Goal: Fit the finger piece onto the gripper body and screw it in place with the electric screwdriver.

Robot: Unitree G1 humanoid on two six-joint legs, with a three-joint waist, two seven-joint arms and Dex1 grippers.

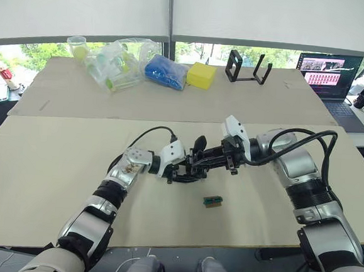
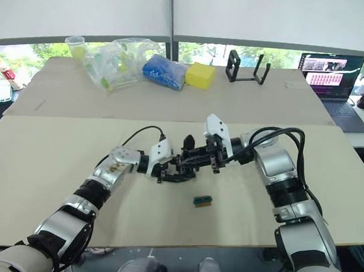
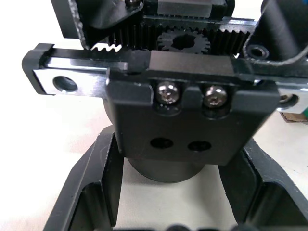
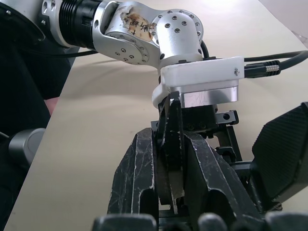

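Both arms meet at the middle of the table. My left gripper is shut on the round base of the gripper body, a black block with a toothed rack, a pinion and two screws on its face. One pointed black finger stands up from it. My right gripper comes in from the right and is shut on a thin black finger piece, which it holds against the body just beside my left wrist. The electric screwdriver is out of view.
A tiny green-and-tan block lies on the table just in front of the grippers. On the far table are a black open-frame stand, a yellow sponge, a blue bag, clear plastic bags and a laptop.
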